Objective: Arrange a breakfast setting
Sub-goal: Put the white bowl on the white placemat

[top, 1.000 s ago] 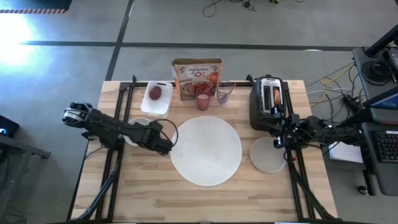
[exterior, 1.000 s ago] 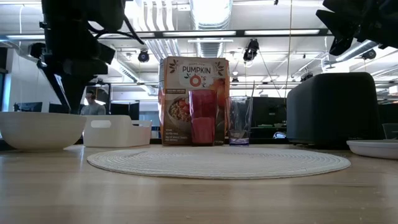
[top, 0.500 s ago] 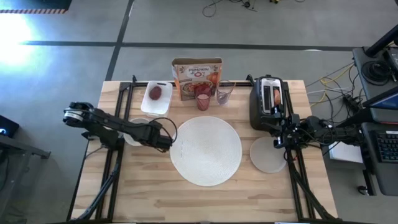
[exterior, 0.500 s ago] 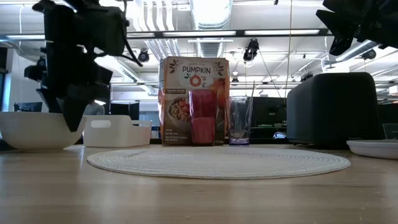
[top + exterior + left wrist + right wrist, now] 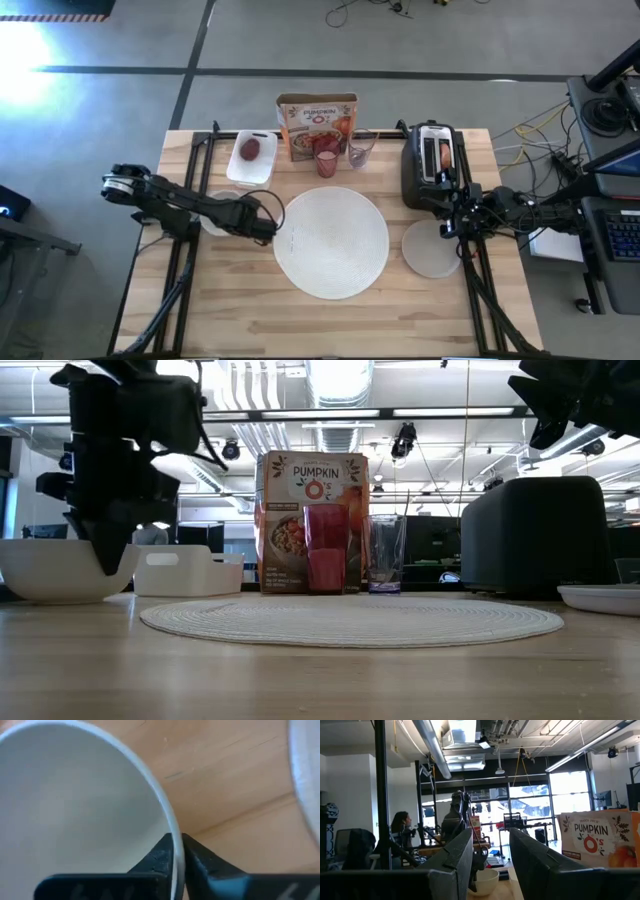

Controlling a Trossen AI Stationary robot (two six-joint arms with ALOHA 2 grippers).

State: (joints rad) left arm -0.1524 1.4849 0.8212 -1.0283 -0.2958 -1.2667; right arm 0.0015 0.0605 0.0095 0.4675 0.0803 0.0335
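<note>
The small white bowl stands on its base at the table's left, mostly under my left arm in the high view. My left gripper is shut on its rim on the side toward the big round white plate. My right gripper is open and empty above the small pale plate, beside the toaster. The pink cup stands behind the big plate. The dark-red fruit lies in the white tray. The browned bread ring sticks up from the toaster slot. My left gripper pinches the bowl's rim between its two fingers, one finger inside the bowl and one outside. The fingers come from above, pointing down, as the low view shows. The bowl sits upright on the table.
A cereal box and a clear glass stand at the far middle. The black toaster is at the far right, the white tray at the far left. Bare wood lies along the near edge.
My left gripper has come down and a little toward the far edge onto the bowl's rim; in the low view it now reaches down in front of the bowl. The bowl has stayed in place.
</note>
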